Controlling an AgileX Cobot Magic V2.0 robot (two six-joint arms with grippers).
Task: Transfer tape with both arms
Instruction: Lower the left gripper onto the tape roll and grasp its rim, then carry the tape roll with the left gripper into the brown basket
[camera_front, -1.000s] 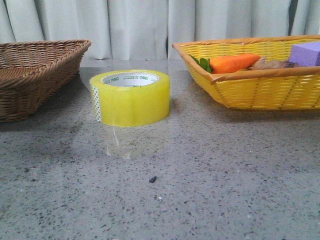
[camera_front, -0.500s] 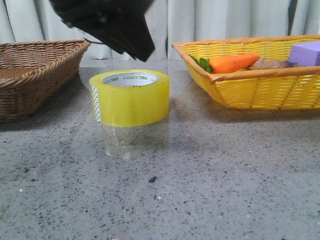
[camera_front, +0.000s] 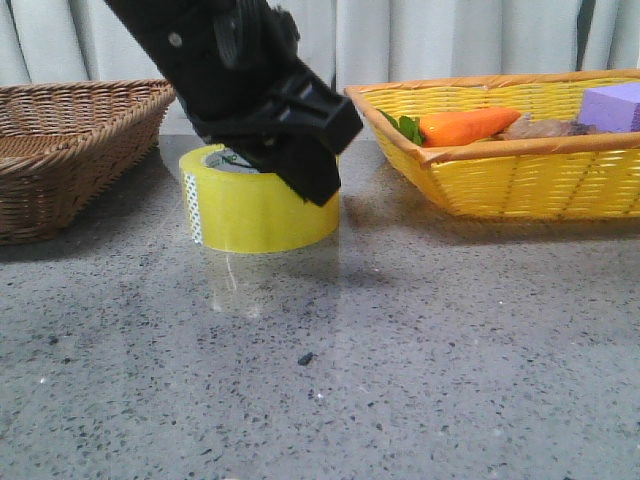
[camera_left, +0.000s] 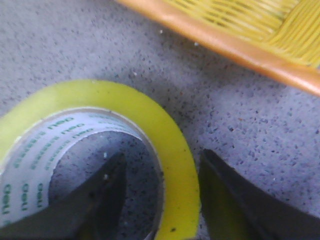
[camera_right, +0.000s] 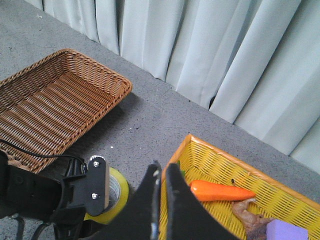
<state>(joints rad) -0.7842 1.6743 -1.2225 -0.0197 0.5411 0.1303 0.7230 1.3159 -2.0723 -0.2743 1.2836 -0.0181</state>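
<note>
The tape (camera_front: 250, 215), a wide yellow roll with a white core printed in green, stands flat on the grey table. My left gripper (camera_front: 292, 175) has come down over its right side. In the left wrist view the gripper (camera_left: 161, 157) is open and straddles the tape (camera_left: 170, 135) wall. One finger (camera_left: 107, 185) is inside the core and the other (camera_left: 225, 195) is outside. My right gripper (camera_right: 163, 170) is shut and empty, held high above the table. It looks down on the tape (camera_right: 120, 192) and the left gripper (camera_right: 97, 185).
A brown wicker basket (camera_front: 60, 150) stands at the left. A yellow wicker basket (camera_front: 540, 185) at the right holds a toy carrot (camera_front: 470, 125), a purple block (camera_front: 612, 105) and a brownish item. Curtains hang behind. A dark speck (camera_front: 305, 358) lies on the table.
The left arm has come down from above into view and lowered its open gripper onto the tape's right side. The tape has not moved.
</note>
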